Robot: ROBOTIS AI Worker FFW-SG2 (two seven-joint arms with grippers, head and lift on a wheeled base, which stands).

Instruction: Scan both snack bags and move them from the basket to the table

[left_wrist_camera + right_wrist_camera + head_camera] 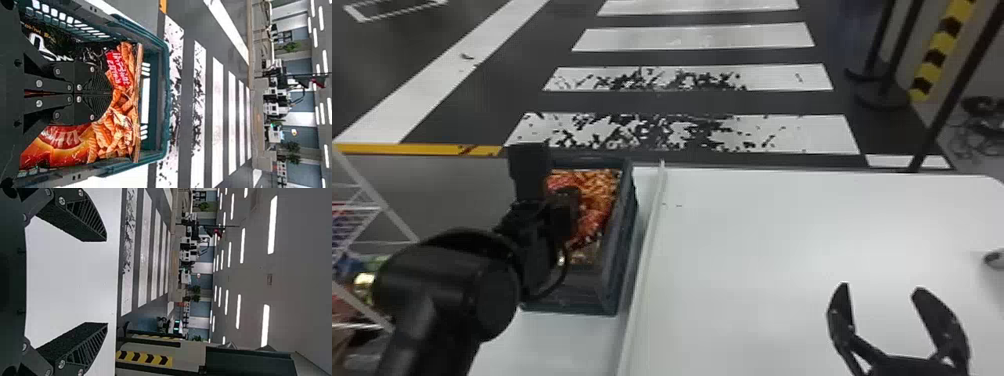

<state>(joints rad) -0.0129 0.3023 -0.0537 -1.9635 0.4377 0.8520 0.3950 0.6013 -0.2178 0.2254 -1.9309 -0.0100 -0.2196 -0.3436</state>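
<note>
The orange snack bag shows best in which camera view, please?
The left wrist view: the bag appears close up, its crimped edge in plain sight. The head view shows part of it, the left arm covering some.

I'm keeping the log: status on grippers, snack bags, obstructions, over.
Left gripper shut at orange bag, grip unconfirmed. Right gripper open above table. Dark bag also in basket. Basket wall between bags and right gripper.

Bright room, ceiling strip lights (pixel 273 225) lit, pale sheen on tabletop (pixel 782 240).
</note>
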